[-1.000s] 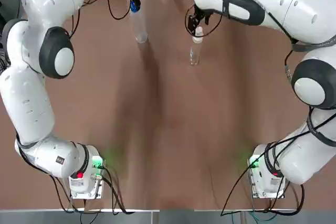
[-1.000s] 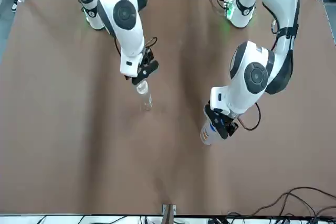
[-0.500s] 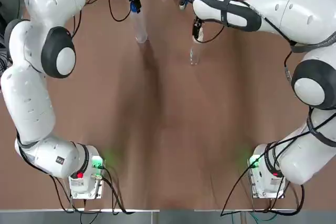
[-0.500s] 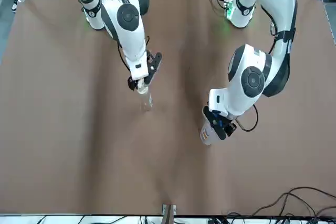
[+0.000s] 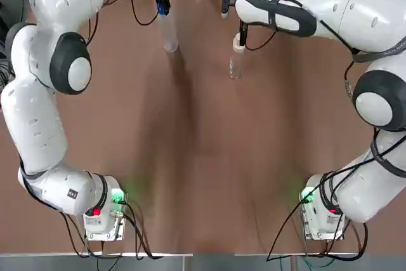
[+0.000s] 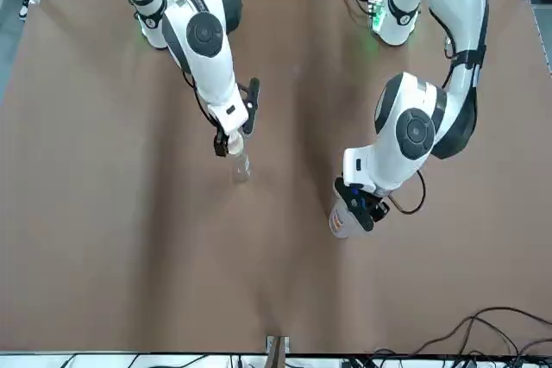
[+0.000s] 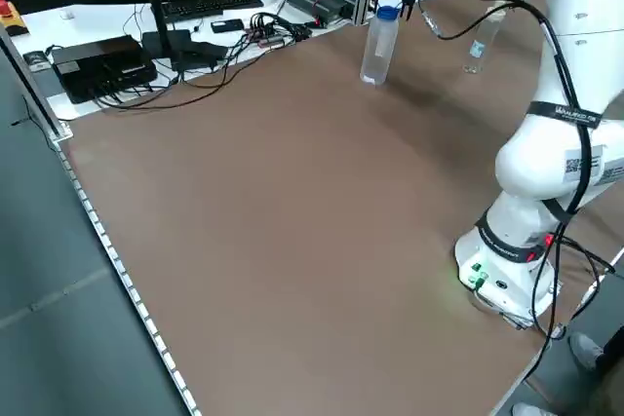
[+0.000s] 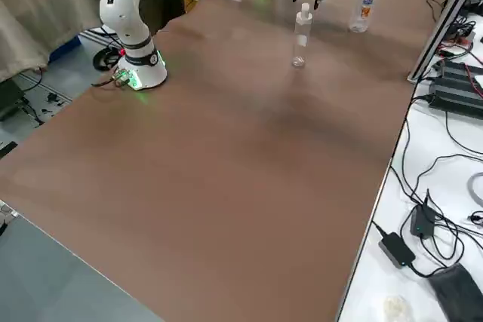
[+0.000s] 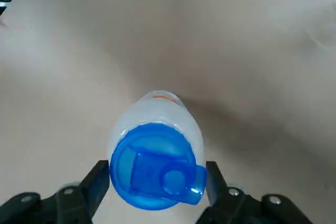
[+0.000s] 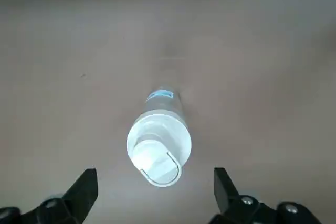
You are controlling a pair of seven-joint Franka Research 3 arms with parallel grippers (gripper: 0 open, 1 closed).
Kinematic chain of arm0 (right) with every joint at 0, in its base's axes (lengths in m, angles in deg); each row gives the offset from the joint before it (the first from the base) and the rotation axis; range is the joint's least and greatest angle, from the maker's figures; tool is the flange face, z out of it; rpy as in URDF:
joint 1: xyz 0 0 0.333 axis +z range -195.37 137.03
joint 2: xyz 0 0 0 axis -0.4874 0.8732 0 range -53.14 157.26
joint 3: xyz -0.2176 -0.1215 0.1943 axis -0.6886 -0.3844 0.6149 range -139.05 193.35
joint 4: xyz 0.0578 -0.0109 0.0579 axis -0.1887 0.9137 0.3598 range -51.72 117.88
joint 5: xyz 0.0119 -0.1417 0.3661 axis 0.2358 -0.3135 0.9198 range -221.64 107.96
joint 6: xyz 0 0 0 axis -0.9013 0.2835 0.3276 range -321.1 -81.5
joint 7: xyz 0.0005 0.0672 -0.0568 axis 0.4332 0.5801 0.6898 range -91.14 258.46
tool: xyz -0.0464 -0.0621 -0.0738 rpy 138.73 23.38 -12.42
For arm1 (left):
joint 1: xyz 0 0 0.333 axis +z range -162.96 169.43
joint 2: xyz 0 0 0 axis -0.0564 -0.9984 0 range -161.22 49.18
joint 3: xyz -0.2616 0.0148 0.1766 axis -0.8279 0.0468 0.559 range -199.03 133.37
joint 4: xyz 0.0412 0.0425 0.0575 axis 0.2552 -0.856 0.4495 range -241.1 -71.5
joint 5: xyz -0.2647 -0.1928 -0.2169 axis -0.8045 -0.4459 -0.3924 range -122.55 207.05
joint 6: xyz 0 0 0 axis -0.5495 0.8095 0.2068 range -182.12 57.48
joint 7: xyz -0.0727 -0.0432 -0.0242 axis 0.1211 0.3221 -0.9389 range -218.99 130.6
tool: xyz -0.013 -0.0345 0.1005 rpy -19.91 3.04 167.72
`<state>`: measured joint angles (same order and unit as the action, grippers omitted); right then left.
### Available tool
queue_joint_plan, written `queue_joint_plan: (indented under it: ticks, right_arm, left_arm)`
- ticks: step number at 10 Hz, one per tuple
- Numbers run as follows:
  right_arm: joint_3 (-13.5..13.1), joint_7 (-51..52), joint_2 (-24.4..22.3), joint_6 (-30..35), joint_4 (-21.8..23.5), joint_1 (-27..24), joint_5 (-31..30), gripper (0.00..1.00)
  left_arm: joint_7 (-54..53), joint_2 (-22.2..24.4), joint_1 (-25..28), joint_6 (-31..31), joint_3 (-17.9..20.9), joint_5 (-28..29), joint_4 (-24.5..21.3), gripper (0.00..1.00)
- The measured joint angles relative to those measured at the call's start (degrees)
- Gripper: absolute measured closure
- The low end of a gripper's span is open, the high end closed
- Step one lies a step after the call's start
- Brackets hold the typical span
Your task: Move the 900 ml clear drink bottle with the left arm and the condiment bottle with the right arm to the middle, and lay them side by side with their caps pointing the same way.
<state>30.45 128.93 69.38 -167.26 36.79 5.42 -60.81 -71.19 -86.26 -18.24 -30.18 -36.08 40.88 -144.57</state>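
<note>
Two upright bottles; left pincer (image 9: 157, 170) clamps the cap of the drink bottle (image 7: 378, 46); right pincer (image 10: 155, 174) gapes above the condiment bottle (image 10: 159, 145); cap-high grips could tip either.

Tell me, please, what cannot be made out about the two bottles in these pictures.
Small clear condiment bottle with white cap: label print too small in every view; seen end-on in the right wrist view, under the open right gripper, so its cap hides its base.
Tall clear drink bottle with blue cap: the left gripper covers the cap in the front view; the cap hides the base in the left wrist view.
</note>
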Motion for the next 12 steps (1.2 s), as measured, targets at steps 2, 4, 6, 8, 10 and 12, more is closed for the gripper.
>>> queue_joint_plan:
  ticks: [2, 4, 6, 8, 10, 12]
  right_arm:
    - [0.09, 5.77, 0.01, -0.11, 0.04, 0.04, 0.01, 0.02]
    - [0.21, 10.33, 0.19, -0.11, 0.4, 0.11, 0.03, 0.04]
    - [0.26, 13.85, 1.09, -0.21, 0.5, 0.12, 0.06, 0.06]
    - [0.34, 15.8, 1.89, -0.85, 0.51, 0.16, 0.07, 0.09]
    - [0.46, 16.14, 2.32, -1.22, 0.51, 0.24, 0.07, 0.19]
    - [0.49, 16.16, 2.45, -1.44, 0.5, 0.29, 0.07, 0.54]
  left_arm:
    - [0.0, -0.01, 0.0, 0.0, 0.0, 0.17, 0.0, 0.22]
    - [0.0, -0.01, 0.01, 0.0, 0.02, 0.31, 0.02, 0.26]
    - [0.0, -0.01, 0.01, 0.0, 0.07, 0.47, 0.03, 0.27]
    - [0.01, -0.01, 0.01, 0.01, 0.12, 0.47, 0.05, 0.27]
    - [2.21, 0.01, 0.02, 0.05, 0.23, 0.47, 0.18, 0.27]
    - [8.0, 0.29, -0.14, 0.68, 0.26, 0.47, 0.7, 0.27]
